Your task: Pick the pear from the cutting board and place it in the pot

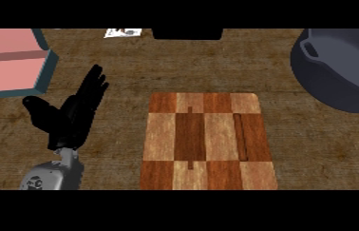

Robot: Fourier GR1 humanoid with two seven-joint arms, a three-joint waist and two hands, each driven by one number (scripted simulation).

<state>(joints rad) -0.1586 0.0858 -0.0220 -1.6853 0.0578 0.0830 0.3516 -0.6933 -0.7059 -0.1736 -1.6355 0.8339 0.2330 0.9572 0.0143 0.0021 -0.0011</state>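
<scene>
Nearest us in head view, grey left forearm (52,175) led to left hand (70,116), resting open at left, fingers straight, holding nothing. On cutting board (207,139) we saw no pear, nor anywhere else. At right, well apart, pot (329,71) sat, interior hidden. No right hand showed. We judged step unclear; next move calls for locating pear.

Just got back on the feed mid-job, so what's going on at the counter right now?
Nothing is being handled at this moment. The left hand rests open, fingers up, over the counter left of the cutting board. The right hand is out of view. The board's top is bare and no pear shows anywhere in view. The pot sits at the right edge, only partly in frame, so its contents cannot be told. A pink and teal box sits at far left.
</scene>
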